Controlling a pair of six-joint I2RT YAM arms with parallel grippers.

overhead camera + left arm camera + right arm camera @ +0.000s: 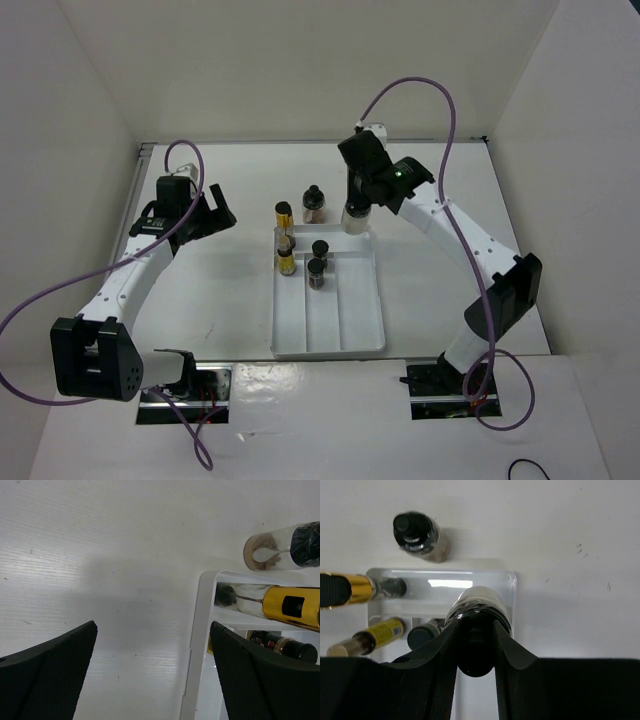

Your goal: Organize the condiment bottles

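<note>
The right gripper (357, 200) is pinched on the black cap of a pale-filled spice jar (479, 602), holding it upright over the far right corner of the white four-section tray (345, 340). A brown-filled jar (313, 203) stands on the table just beyond the tray. The other jars cluster in its far left and middle sections. The left gripper (215, 210) hangs spread wide over bare table left of the tray, holding nothing.
</note>
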